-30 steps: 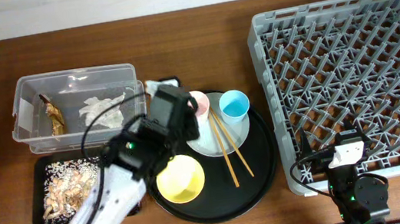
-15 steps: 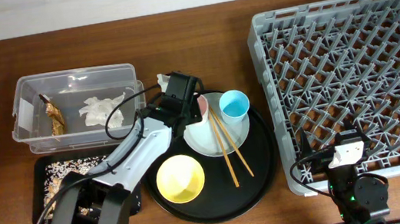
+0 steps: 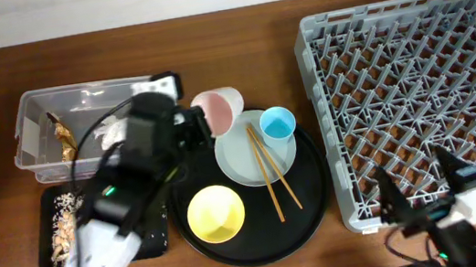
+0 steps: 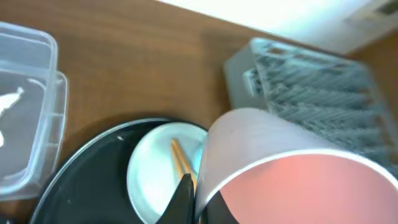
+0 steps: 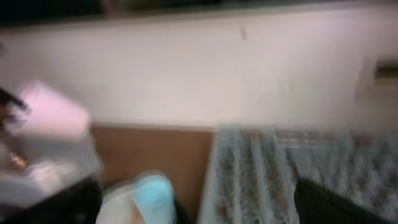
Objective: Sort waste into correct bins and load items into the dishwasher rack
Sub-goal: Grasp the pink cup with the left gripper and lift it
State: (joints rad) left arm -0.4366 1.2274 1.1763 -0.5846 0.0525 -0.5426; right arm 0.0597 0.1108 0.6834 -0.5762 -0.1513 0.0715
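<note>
Left pincer closed on the rim of the pink cup; cup tilted on its side, above the counter between clear tub and blue cup; right pincer fully open, empty, at the near edge of the dishwasher rack.

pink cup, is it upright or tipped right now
Tipped. The pink plastic cup lies on its side, held by the left gripper. Its pink inside shows sideways from overhead and faces the left wrist camera.
</note>
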